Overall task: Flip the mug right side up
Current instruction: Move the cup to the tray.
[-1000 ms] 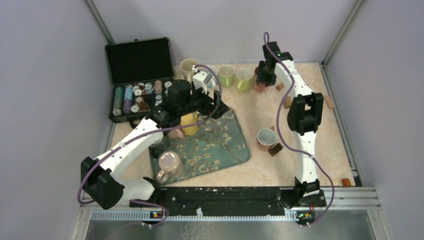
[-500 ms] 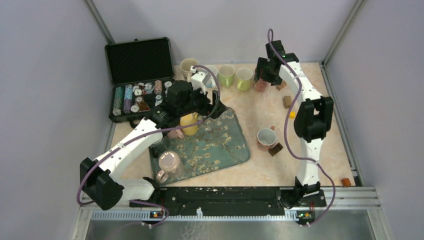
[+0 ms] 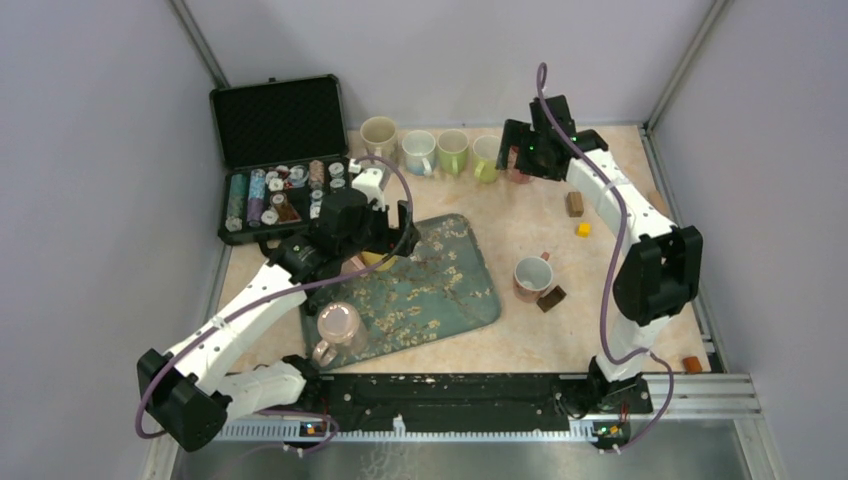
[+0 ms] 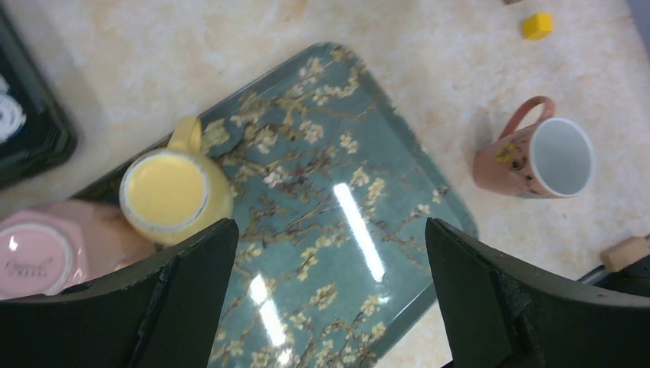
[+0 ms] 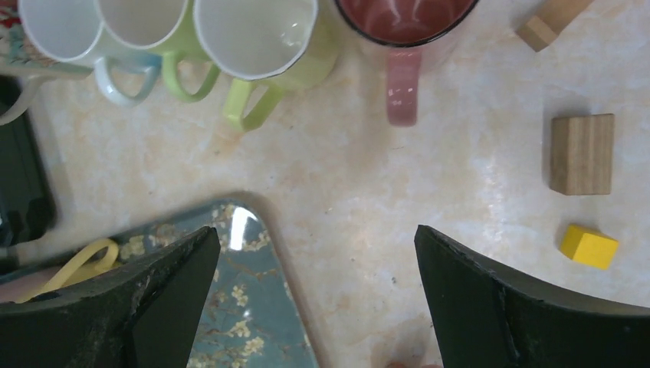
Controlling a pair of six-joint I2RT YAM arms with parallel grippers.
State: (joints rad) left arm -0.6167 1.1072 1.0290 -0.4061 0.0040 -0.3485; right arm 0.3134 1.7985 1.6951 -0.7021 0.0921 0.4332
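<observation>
A yellow mug (image 4: 169, 192) stands upside down on the blossom-patterned tray (image 4: 329, 176), and a pink mug (image 4: 46, 253) beside it is upside down too. My left gripper (image 4: 329, 226) hangs open above the tray, just right of the yellow mug (image 3: 375, 258), holding nothing. Another pink mug (image 3: 340, 322) sits upside down at the tray's near left corner. At the back, a pink mug with a red inside (image 5: 402, 15) stands upright at the end of a row. My right gripper (image 5: 313, 230) hovers open in front of it, empty. From above, this gripper (image 3: 520, 150) partly hides the mug.
The back row also holds a cream mug (image 3: 378, 133), a white mug (image 5: 57, 23) and two green mugs (image 5: 257, 34). A pink mug (image 3: 530, 275) stands upright right of the tray. A wooden block (image 5: 581, 153) and a yellow cube (image 5: 589, 245) lie nearby. An open chip case (image 3: 280, 150) sits back left.
My right gripper has opened, let go of the red-lined pink mug in the back row and lifted away. My left arm has drawn back to the left and nearer, still open.
</observation>
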